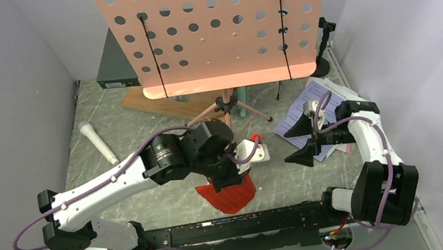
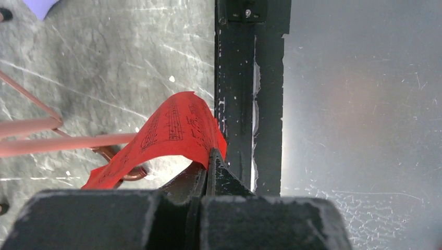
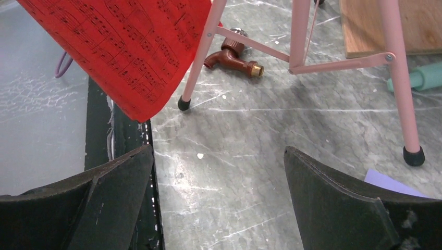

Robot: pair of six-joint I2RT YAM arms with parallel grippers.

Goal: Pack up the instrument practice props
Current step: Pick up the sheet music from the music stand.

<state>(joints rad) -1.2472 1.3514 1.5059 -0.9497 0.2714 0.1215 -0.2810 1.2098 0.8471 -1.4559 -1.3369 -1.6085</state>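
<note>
The pink perforated music desk stands at the back on pink tripod legs, whose feet also show in the right wrist view. My left gripper is shut on a red sheet-music page near the table's front edge; in the left wrist view the gripper pinches the page's edge. My right gripper is open and empty, with bare table under it in its own view. Lavender pages lie under it. A white microphone lies at the left. A mint microphone lies behind the legs. A black mic mount stands at the back right.
A dark grey flat box and a wooden board lie behind the stand. A small brown tap-shaped piece lies between the tripod legs. A black rail runs along the near edge, with a grey surface beyond it.
</note>
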